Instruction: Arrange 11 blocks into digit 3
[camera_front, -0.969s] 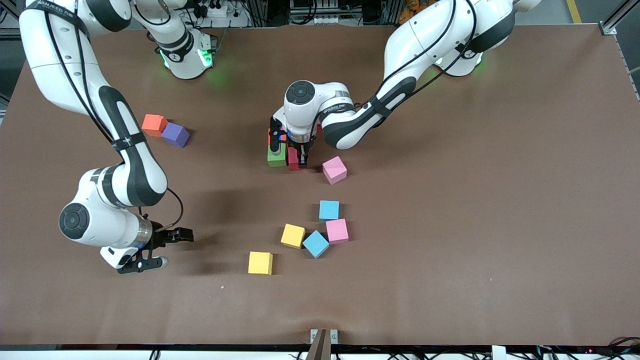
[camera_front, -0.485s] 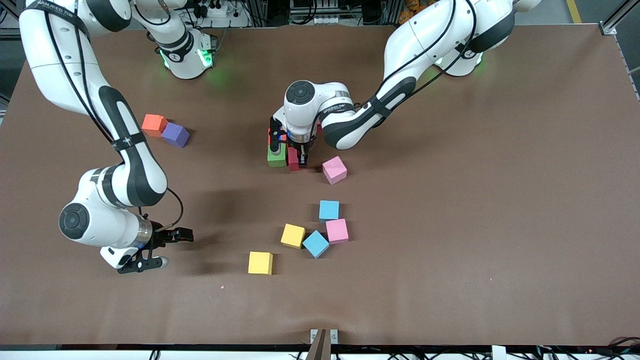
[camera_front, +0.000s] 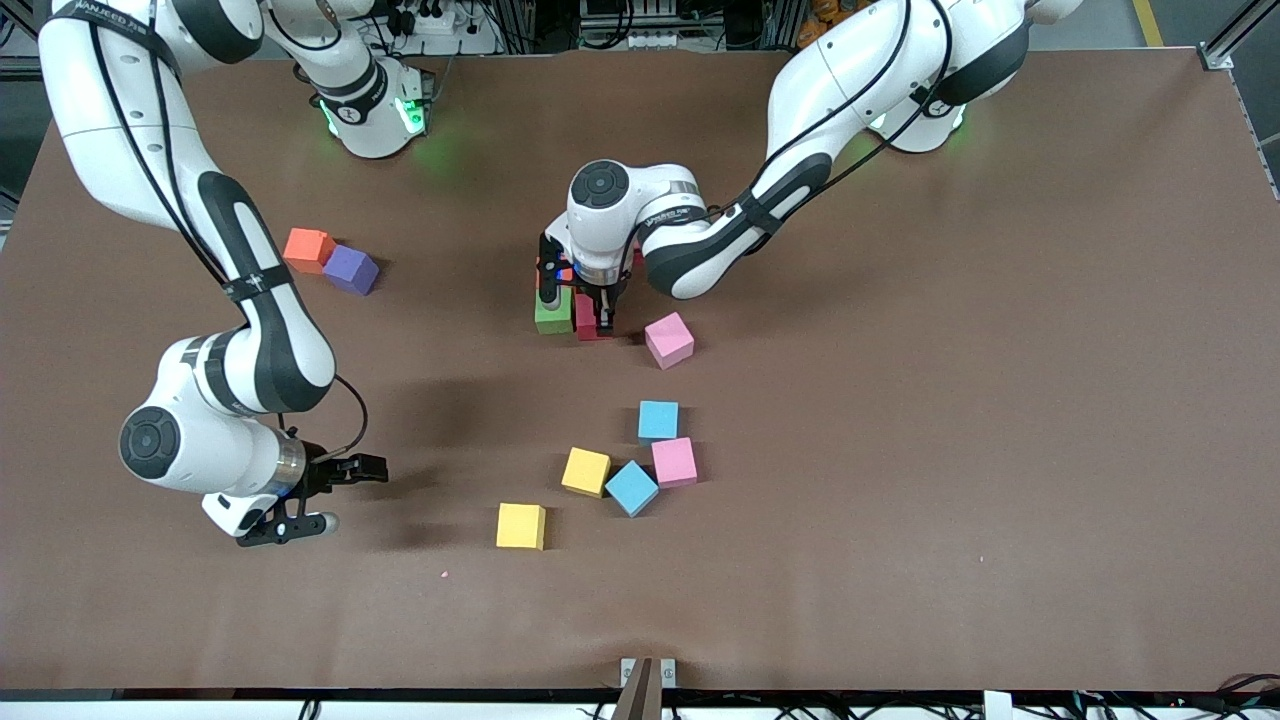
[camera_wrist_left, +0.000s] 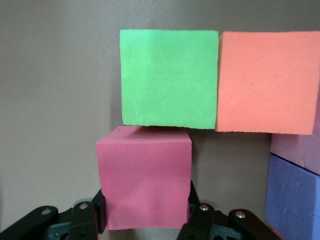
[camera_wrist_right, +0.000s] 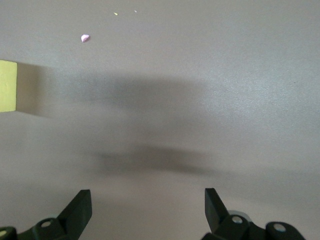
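Right gripper (camera_front: 300, 497), fingers spread and holding nothing, hangs low over bare bench (camera_front: 900, 450) toward the right arm's end; that arm waits. An orange block (camera_front: 307, 249) and purple block (camera_front: 351, 269) sit touching, farther from the front camera than that gripper and well apart from it. Nearer the camera, mid-bench: a lone yellow block (camera_front: 521, 526), then a loose cluster of a second yellow block (camera_front: 586, 471), two sky blue blocks (camera_front: 632, 488), (camera_front: 658, 420) and a pink block (camera_front: 674, 462).

Centre: left gripper (camera_front: 590, 318) pinches a red block (camera_wrist_left: 145, 177) beside a green block (camera_wrist_left: 170, 77); in the left wrist view the green one lies flush with another orange block (camera_wrist_left: 267, 82), more blocks at that view's edge. Another pink block (camera_front: 669, 340) lies just beside, toward the left arm's end.

Judged step: seating red into the digit's start. To do it well: keep red square w/ green's face, press it flat to the bench, then spread fingers w/o nudging neighbours; lift straight up. Only a few of 11 look placed.
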